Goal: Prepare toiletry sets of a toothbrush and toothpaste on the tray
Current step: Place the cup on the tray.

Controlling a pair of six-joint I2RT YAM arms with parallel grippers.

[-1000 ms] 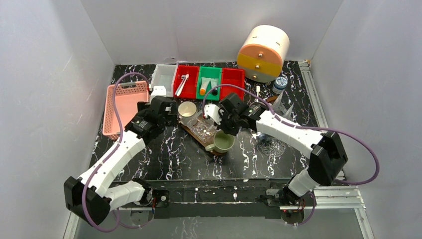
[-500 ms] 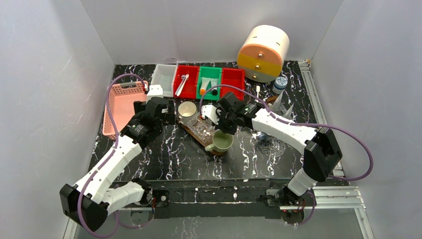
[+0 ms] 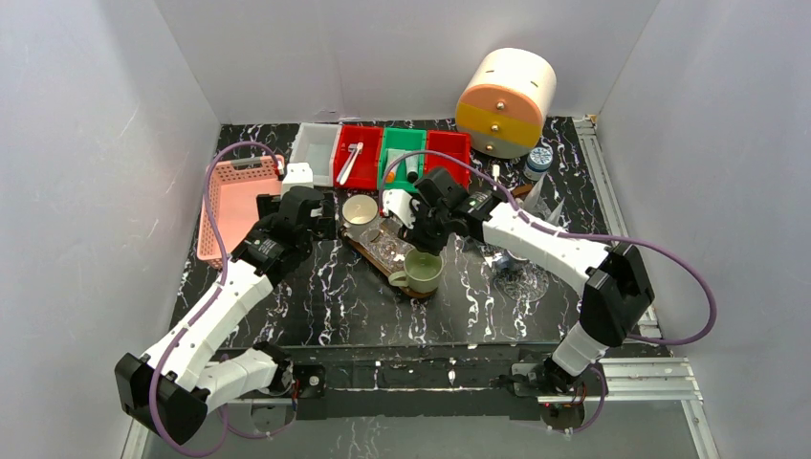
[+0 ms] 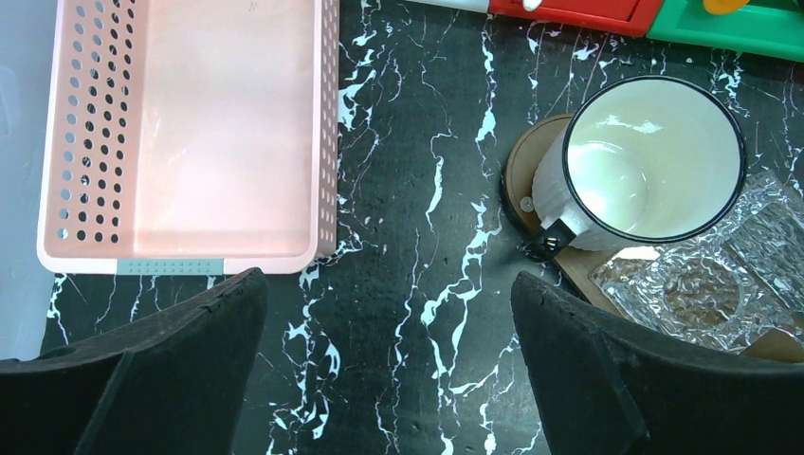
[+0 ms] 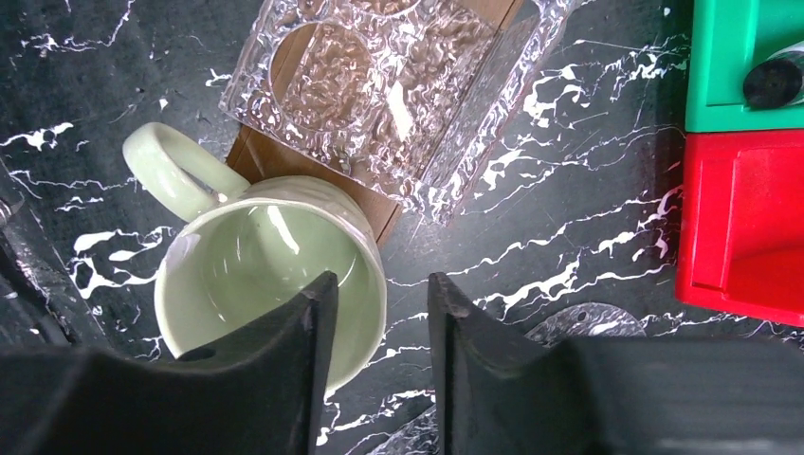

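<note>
Right gripper (image 5: 381, 280) slightly parted astride mug (image 5: 256, 275) rim on tray (image 5: 254, 156), left gripper (image 4: 387, 284) spread wide left of tray, toothbrush (image 3: 350, 158) in red bin (image 3: 368, 142) behind tray, tubes (image 3: 391, 174) in green bin (image 3: 413, 143) alongside

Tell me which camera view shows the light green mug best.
The right wrist view: the light green mug is seen from close, with handle, rim and inside showing, though the right hand covers part of the rim. The top external view shows it small, just by that hand. The left wrist view does not show it.
</note>
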